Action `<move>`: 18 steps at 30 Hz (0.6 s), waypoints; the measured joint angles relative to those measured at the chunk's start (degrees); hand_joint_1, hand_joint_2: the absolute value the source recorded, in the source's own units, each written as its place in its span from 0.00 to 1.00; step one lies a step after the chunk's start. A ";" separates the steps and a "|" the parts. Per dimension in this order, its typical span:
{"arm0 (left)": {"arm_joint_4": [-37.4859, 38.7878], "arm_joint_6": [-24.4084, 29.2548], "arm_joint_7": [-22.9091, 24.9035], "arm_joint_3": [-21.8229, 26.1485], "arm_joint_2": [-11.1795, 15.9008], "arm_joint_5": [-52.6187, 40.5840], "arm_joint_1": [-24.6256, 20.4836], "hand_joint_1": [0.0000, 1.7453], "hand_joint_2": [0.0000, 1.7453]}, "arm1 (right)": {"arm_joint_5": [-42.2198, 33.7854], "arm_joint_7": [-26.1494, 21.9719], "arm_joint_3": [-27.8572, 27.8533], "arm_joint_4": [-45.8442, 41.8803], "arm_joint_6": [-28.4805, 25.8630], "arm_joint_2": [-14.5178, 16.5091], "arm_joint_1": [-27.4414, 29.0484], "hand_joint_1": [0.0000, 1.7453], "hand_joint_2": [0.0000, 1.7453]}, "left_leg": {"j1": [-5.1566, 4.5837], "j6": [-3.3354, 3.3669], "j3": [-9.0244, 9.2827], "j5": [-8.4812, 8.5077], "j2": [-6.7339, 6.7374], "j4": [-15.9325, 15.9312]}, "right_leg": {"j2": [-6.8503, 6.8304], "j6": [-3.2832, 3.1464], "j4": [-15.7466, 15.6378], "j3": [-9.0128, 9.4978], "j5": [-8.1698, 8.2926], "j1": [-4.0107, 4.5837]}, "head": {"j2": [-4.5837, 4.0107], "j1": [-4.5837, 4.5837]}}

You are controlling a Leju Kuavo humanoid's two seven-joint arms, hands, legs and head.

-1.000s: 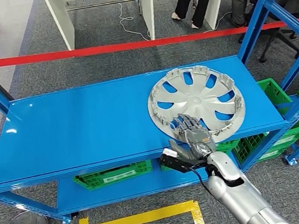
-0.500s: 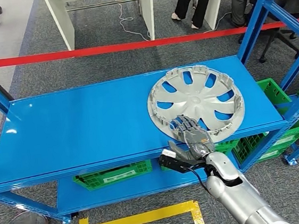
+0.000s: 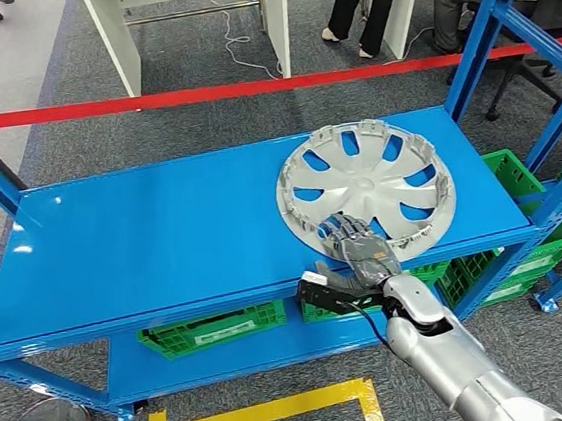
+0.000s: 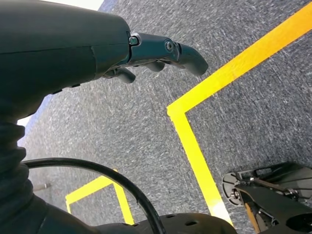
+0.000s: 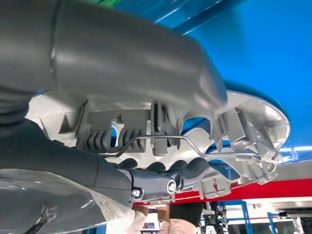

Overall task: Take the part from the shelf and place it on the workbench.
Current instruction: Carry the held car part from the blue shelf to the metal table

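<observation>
Since a second ago the right hand (image 3: 360, 254) has crept slightly left along the near rim of the hubcap (image 3: 366, 189), and the whole view has shifted a touch. Its fingers (image 3: 345, 232) lie over the rim's upper face while the thumb (image 5: 140, 58) sits on the other side — the right wrist view shows the rim clasped between them. That silver hubcap lies flat at the right end of the blue shelf (image 3: 152, 234), near its front edge. Hanging over grey carpet and yellow floor tape (image 4: 195, 146), the left hand (image 4: 158, 51) holds nothing — fingers loosely extended.
</observation>
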 joint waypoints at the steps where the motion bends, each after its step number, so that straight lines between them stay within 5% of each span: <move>1: 0.01 0.15 0.07 0.08 -0.03 0.25 0.03 0.00 1.00 | 0.12 0.25 0.02 0.09 0.01 0.00 -0.06 0.00 1.00 | 0.00 0.00 0.01 0.01 0.00 0.00 | 0.00 0.00 0.00 0.01 0.01 0.00 | 0.00 0.00; 11: 0.05 0.22 0.71 0.38 -0.13 0.84 -0.12 0.00 1.00 | 0.45 0.61 0.12 0.49 0.13 0.04 -0.46 0.00 1.00 | 0.00 -0.03 0.02 0.08 0.00 0.02 | 0.00 -0.01 0.00 0.00 0.09 0.00 | 0.00 0.01; 16: -4.66 -5.04 16.03 2.23 1.88 2.03 -9.85 0.00 1.00 | 1.33 0.29 2.35 4.28 5.44 4.79 -5.62 0.00 1.00 | 0.11 -0.20 -0.86 0.79 -0.04 0.02 | -0.05 -0.10 0.02 -0.74 0.77 0.10 | 0.00 0.05; 18: -7.81 -6.28 18.29 4.01 2.99 0.84 -14.18 0.00 1.00 | 0.79 0.48 3.86 6.50 6.40 7.13 -7.63 0.00 1.00 | 0.15 -0.27 -1.09 0.98 -0.04 -0.01 | -0.01 -0.14 0.06 -0.94 0.94 0.13 | 0.00 0.03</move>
